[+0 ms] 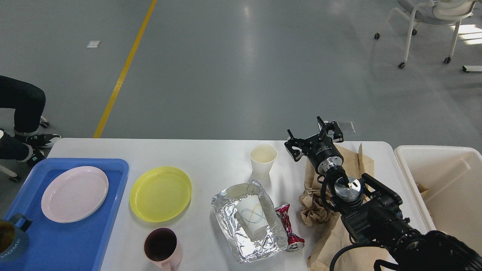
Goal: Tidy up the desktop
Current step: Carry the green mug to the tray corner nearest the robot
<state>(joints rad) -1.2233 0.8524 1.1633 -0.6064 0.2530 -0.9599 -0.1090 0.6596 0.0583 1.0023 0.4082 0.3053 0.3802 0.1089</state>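
The white desktop (pixel 211 154) carries a yellow plate (pixel 160 194), a pink mug (pixel 162 246), an upright paper cup (pixel 263 160), a foil tray (pixel 231 199) with a paper cup (pixel 251 217) lying in it, a crushed red can (pixel 288 227), crumpled brown paper (pixel 313 207) and a brown paper bag (pixel 359 162). My right gripper (pixel 312 136) hangs open and empty above the bag's far end, just right of the upright cup. At the left edge my left gripper holds a teal mug (pixel 11 241) above the blue tray (pixel 75 241). My left gripper is out of view.
A pink plate (pixel 74 194) lies on the blue tray. A cream-white bin (pixel 444 177) stands off the table's right end. A seated person's legs (pixel 22 109) are at the far left, and a wheeled chair (pixel 425 22) stands at the back right.
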